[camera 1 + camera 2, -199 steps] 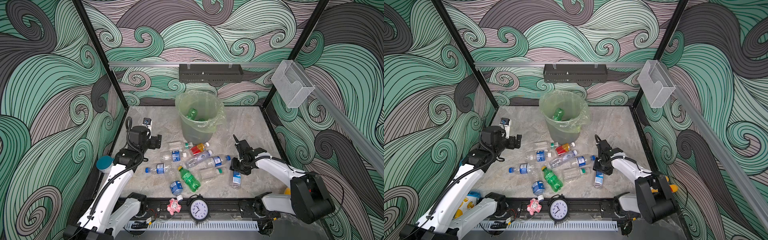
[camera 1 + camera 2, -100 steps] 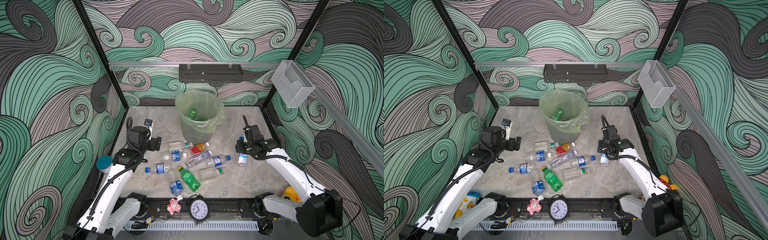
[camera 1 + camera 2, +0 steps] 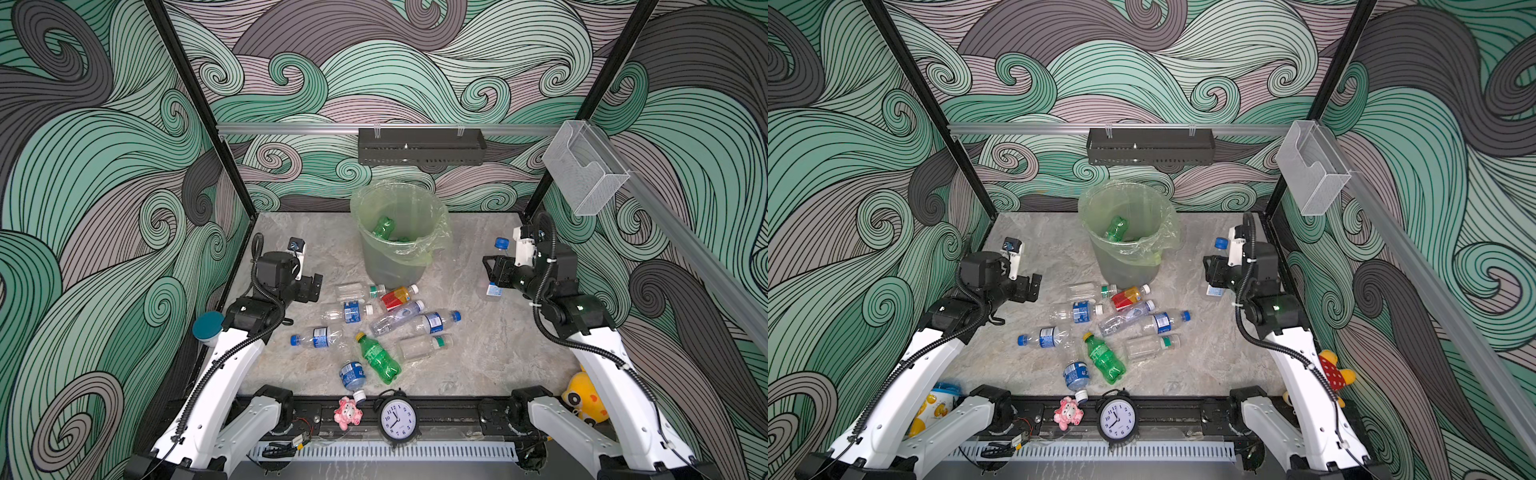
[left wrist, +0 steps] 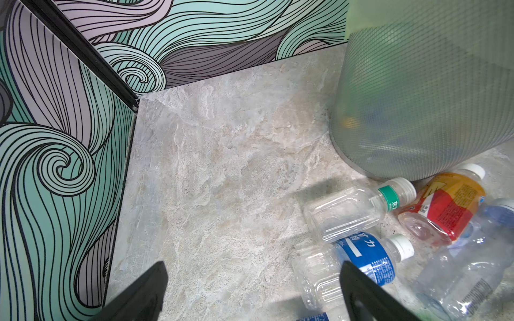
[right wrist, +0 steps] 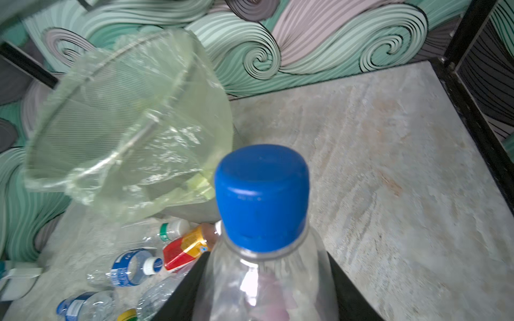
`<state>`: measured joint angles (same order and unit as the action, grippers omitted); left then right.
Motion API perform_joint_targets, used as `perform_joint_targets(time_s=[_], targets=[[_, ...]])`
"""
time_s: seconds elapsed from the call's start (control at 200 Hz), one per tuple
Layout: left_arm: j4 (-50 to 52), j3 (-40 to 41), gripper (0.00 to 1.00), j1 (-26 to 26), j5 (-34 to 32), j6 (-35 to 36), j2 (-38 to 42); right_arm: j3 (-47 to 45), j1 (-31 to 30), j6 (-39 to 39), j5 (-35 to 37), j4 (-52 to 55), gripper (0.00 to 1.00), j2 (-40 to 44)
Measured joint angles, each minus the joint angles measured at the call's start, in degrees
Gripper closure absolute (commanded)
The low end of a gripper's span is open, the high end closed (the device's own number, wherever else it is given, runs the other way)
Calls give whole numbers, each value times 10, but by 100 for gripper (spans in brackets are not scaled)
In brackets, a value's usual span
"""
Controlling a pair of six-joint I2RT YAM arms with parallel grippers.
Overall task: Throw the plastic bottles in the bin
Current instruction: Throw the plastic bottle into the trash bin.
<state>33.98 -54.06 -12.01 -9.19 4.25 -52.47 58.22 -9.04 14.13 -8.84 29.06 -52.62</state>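
Marbled grey worktop (image 3: 316,232) sits inside walls (image 3: 104,166) of green and grey swirls. Your right gripper (image 3: 496,270) is near the right edge, its fingers closed around the body of a clear bottle with a blue cap (image 5: 262,250). The bottle stands upright in the grip, cap up. It is to the right of the bin (image 3: 395,266) and apart from it.

The bin stands toward the back edge, about midway along it, lined with a pale green bag (image 3: 432,245). You can see a green bottle (image 3: 384,226) lying inside.

Your left gripper (image 4: 250,294) hovers near the left edge with its fingers spread wide and nothing between them. One fingertip overlaps a blue-labelled bottle (image 4: 361,255) in the wrist view; it does not touch it.

The loose bottles (image 3: 395,321) lie scattered in front of the bin, from the middle toward the front edge. A red-orange labelled one (image 3: 397,297) is nearest the bin's base, and a green yellow-capped one (image 3: 378,359) is nearer the front.
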Motion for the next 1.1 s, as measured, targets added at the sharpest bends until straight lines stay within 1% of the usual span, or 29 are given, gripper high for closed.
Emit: perform_joint_targets(time_s=[0.125, 0.335, 0.465, 0.541, 0.576, 0.616, 0.661, 0.691, 0.751, 0.826, 0.891, 0.936, 0.986, 1.031, 1.101], targets=[[3, -3, 1, 0, 5, -4, 3, -11, 0, -1, -40, -26, 59, 16], [13, -4, 1, 0, 7, -15, 5, -5, 0, -17, -80, -40, 59, 19], [22, -13, 1, 0, 6, -21, -1, 45, 0, -29, -107, -43, 62, 0], [22, -17, 1, 0, 6, -24, -2, 97, -2, -30, -129, -56, 62, -34], [23, -18, 1, 0, 6, -24, -1, 130, -7, -30, -138, -61, 59, -62], [23, -18, 1, 0, 7, -26, -1, 173, -16, -30, -144, -66, 51, -98], [23, -17, 1, 0, 7, -27, -1, 230, -32, -32, -146, -70, 33, -145], [22, -17, 1, 0, 9, -28, 0, 282, -47, -35, -146, -66, 26, -188], [23, -18, 1, 0, 16, -31, 1, 383, -73, -42, -146, -49, 24, -272], [26, -22, 1, 0, 35, -32, 2, 539, -99, -49, -148, 0, 22, -389], [30, -29, 1, 0, 50, -31, 2, 622, -110, -53, -150, 39, 21, -459], [34, -34, 1, 0, 57, -28, 2, 645, -113, -55, -150, 67, 20, -487], [39, -39, 1, 0, 60, -23, 2, 641, -113, -58, -148, 92, 18, -496], [42, -42, 1, 0, 60, -20, 2, 623, -112, -62, -143, 114, 17, -494], [49, -42, 1, 0, 61, -14, 2, 572, -110, -67, -134, 129, 15, -469]])
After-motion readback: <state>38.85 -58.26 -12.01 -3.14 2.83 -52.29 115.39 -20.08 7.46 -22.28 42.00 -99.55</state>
